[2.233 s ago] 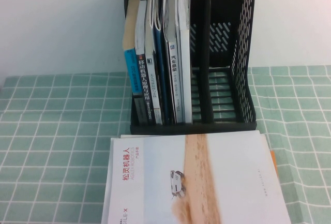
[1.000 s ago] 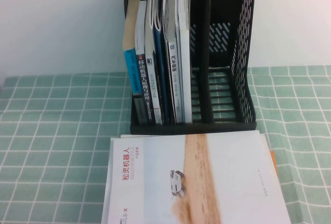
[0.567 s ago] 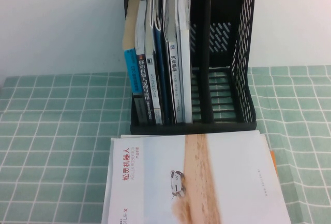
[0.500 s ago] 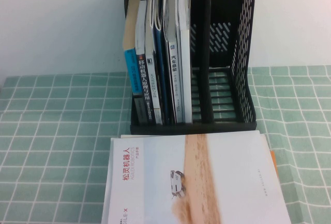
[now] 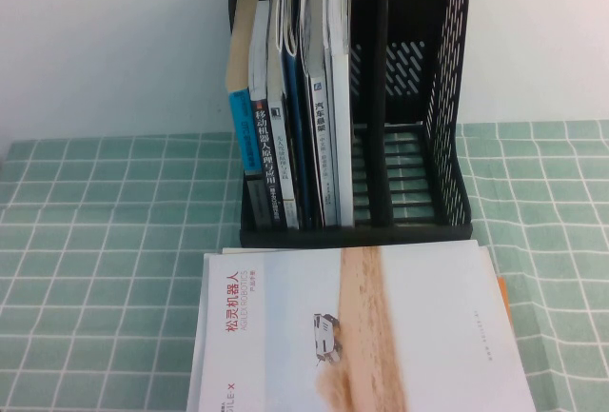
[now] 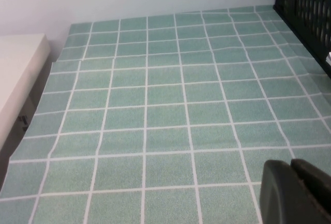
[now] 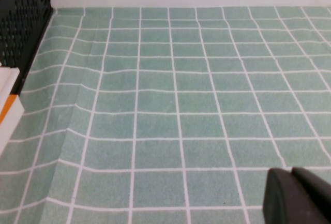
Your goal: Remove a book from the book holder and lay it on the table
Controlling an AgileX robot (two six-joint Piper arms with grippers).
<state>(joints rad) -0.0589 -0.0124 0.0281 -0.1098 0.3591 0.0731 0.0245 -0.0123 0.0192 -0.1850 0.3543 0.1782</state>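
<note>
The book (image 5: pixel 362 326) lies flat, cover up, on the green gridded table (image 5: pixel 95 241) just in front of the black book holder (image 5: pixel 447 98); its sand strip and red title show. Neither arm appears in the high view. My left gripper (image 6: pixel 290 168) hovers low over bare cloth to the left of the holder (image 6: pixel 305 12), fingers pressed together with nothing between them. My right gripper (image 7: pixel 292 175) sits over cloth on the other side, shut and empty, with the holder (image 7: pixel 20 22) and the book's white edge (image 7: pixel 8 105) off to one side.
Several other books (image 5: pixel 285 127) stand upright in the holder's left slots; its right slots are empty. A white wall runs behind. A pale cabinet top (image 6: pixel 18 74) borders the cloth beyond the left arm. The cloth is wrinkled (image 7: pixel 77 105) near the book.
</note>
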